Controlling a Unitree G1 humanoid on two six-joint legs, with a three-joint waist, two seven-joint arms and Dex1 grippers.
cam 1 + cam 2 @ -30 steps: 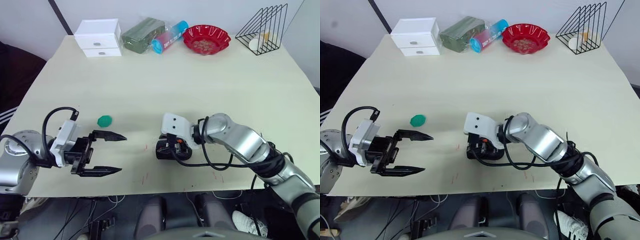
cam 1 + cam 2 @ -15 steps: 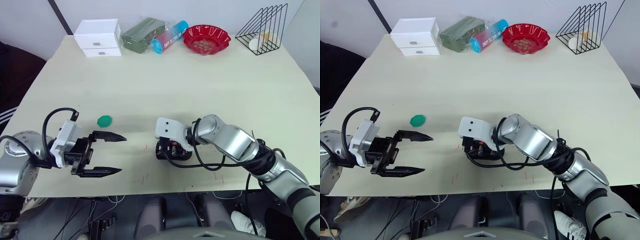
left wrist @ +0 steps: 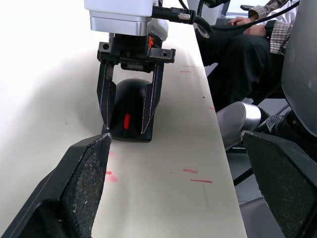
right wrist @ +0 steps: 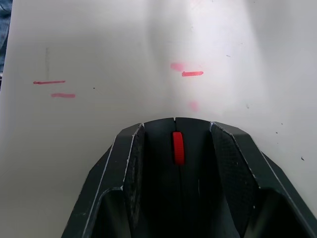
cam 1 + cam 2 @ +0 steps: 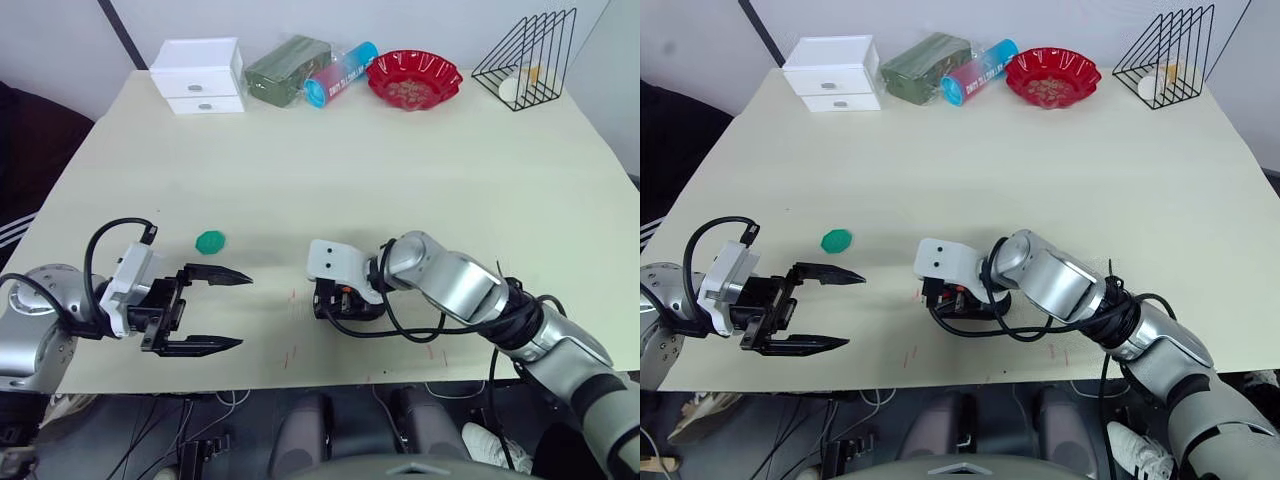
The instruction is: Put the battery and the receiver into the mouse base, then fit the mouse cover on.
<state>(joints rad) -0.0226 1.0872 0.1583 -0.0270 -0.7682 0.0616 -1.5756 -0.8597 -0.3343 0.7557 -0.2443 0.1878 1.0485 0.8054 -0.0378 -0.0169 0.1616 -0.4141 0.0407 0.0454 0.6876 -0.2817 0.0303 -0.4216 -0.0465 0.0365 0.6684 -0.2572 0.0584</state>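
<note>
Currently, from the head views, my right gripper (image 5: 340,300) sits down on the black mouse (image 5: 345,303) near the front edge of the table (image 5: 400,170), at about 6 o'clock; the left gripper (image 5: 215,310) hovers well apart at 9 o'clock of the mouse, spread wide and holding nothing; the right arm is plainly the nearer. A teal disc (image 5: 210,241) lies at 12 o'clock of the left gripper; the blue tube (image 5: 340,72) at the back carries print too small to read. From the left wrist view, the right fingers (image 3: 105,96) straddle the mouse flanks, its red wheel (image 3: 126,120) facing me, long axis running along those fingers. From the right wrist view, both fingers bracket the mouse closely, wheel centred; I judge the grip closed on it, cover apparently seated.
</note>
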